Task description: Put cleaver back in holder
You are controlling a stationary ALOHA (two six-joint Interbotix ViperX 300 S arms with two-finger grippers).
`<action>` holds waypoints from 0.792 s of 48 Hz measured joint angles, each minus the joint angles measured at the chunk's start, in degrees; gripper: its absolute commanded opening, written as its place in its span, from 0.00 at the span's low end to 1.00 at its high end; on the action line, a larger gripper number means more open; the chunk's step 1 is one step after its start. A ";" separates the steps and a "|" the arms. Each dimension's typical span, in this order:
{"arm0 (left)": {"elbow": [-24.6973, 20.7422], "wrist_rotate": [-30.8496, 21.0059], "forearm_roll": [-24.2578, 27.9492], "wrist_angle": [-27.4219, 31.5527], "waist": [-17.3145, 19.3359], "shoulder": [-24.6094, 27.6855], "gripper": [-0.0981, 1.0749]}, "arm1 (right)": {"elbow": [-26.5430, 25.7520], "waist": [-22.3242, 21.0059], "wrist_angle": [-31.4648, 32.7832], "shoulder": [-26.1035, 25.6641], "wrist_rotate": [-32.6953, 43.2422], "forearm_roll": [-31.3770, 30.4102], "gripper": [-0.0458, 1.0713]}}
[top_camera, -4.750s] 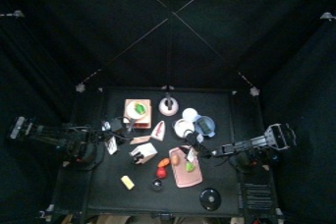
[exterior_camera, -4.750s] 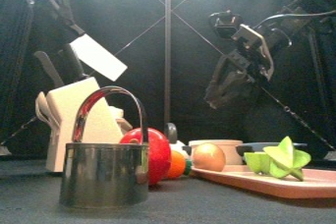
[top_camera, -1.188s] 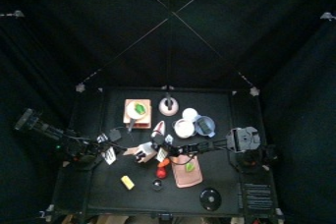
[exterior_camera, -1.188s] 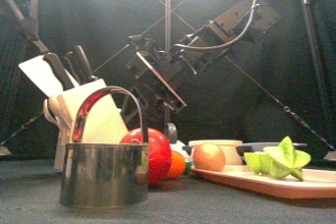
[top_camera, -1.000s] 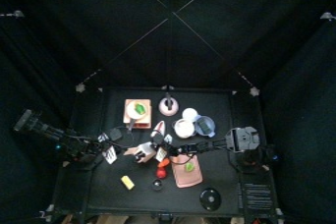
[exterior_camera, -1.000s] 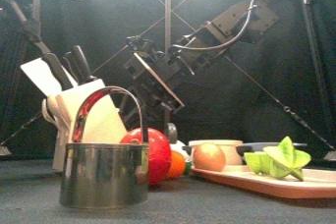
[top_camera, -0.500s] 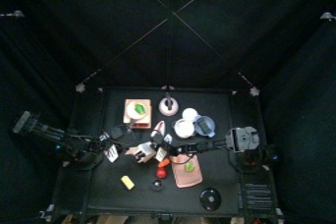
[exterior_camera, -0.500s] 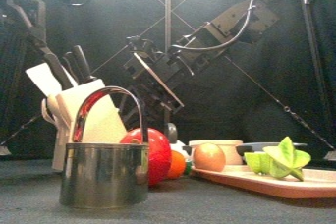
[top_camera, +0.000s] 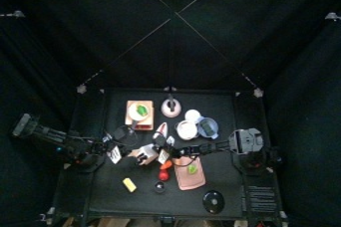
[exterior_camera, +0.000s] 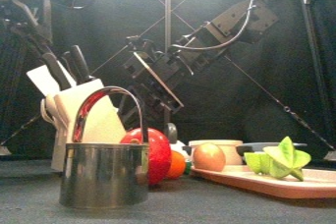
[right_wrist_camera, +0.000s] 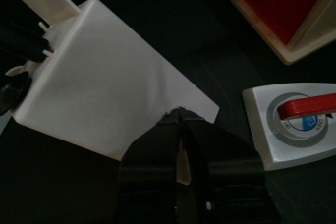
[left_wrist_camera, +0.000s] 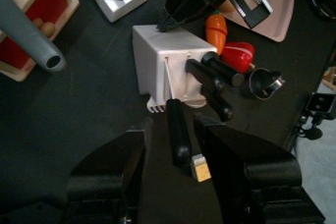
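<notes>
Cleaver (left_wrist_camera: 178,140) at the centre of the left wrist view, black handle loose between the left end effector (left_wrist_camera: 179,165)'s 2 open jaws, blade partly down in the white holder (left_wrist_camera: 178,66) just above it in that frame; in the front view, pale blade (exterior_camera: 47,78) showing at the left, slanting into the block beside 2 other dark handles. Judged: insertion under way, not yet seated. Best done by keeping the blade in line with its slot and sliding along the slot's slant, not straight down, since the block leans. Right end effector (right_wrist_camera: 180,156) at the bottom centre of its wrist view, jaws pressed together with the tips against the holder's sloped white face (right_wrist_camera: 112,90), apparently bracing it; worth holding that steady so the block does not slide on the counter (top_camera: 123,169). Withdraw only once the handle sits level with its neighbours. Risk, as a guess: blade binding on the slot edge and tipping the block toward the red tomato (exterior_camera: 153,154) and metal cup (exterior_camera: 104,173) in the lower left of the front view.
</notes>
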 measured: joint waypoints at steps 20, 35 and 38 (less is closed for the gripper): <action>0.62 -0.09 -0.09 -3.69 0.88 1.49 0.74 | 0.00 0.00 -0.09 0.00 0.00 0.00 0.43; 1.05 0.00 -0.09 -5.45 2.11 3.34 0.74 | 0.00 -0.09 0.00 0.00 0.00 0.00 0.43; 0.97 0.00 -0.09 -6.06 2.46 3.87 0.74 | 0.00 -0.09 0.00 0.00 0.00 0.00 0.43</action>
